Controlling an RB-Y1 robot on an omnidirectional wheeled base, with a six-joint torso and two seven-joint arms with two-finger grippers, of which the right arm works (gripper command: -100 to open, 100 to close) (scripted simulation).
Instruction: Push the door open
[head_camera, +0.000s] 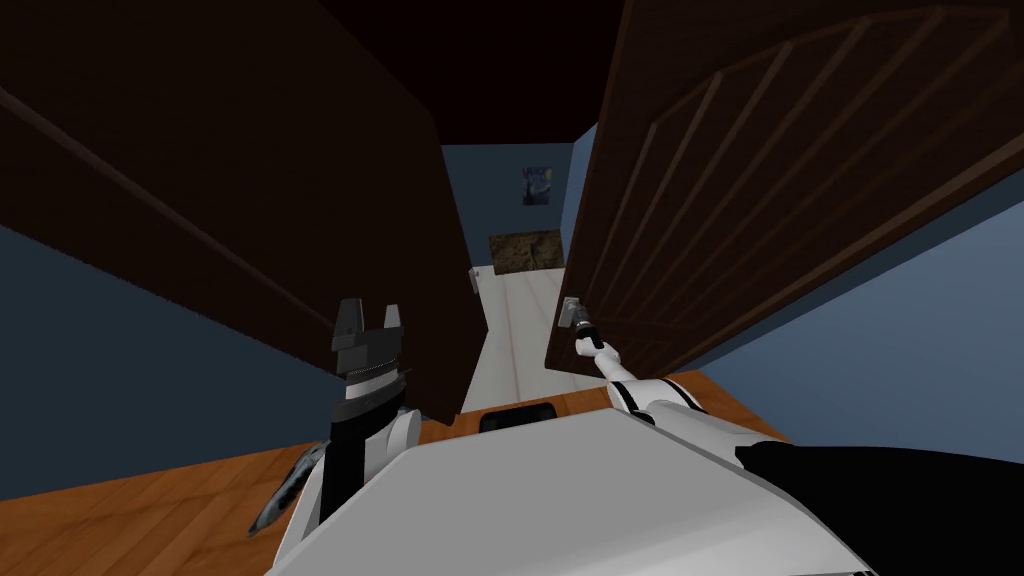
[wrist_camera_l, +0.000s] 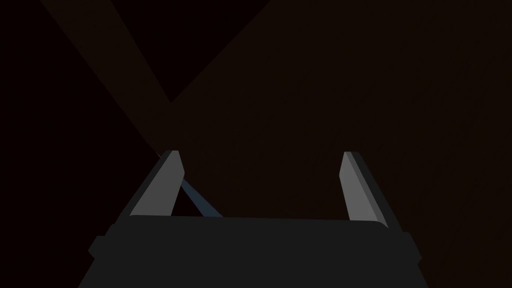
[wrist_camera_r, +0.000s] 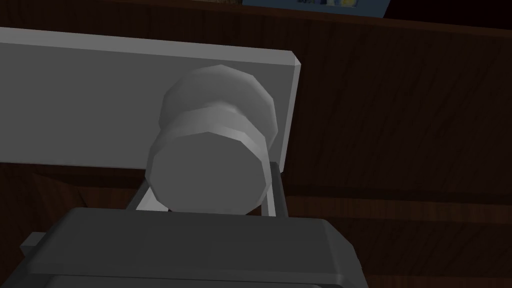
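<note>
Right gripper (head_camera: 577, 320) is clamping the round grey knob (wrist_camera_r: 207, 175) at the free edge of the dark brown panelled wooden door (head_camera: 760, 200), which is standing ajar. Left gripper (head_camera: 371, 312) is hanging with jaws apart, beyond the door's free edge. Risk: with the door arcing away, the grip is likely sliding off the knob.

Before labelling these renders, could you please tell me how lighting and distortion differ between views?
Head view: wide lens splays the dark brown door outward; left wrist view: nearly black behind the open jaws; right wrist view: grey knob evenly lit, no glare.
</note>
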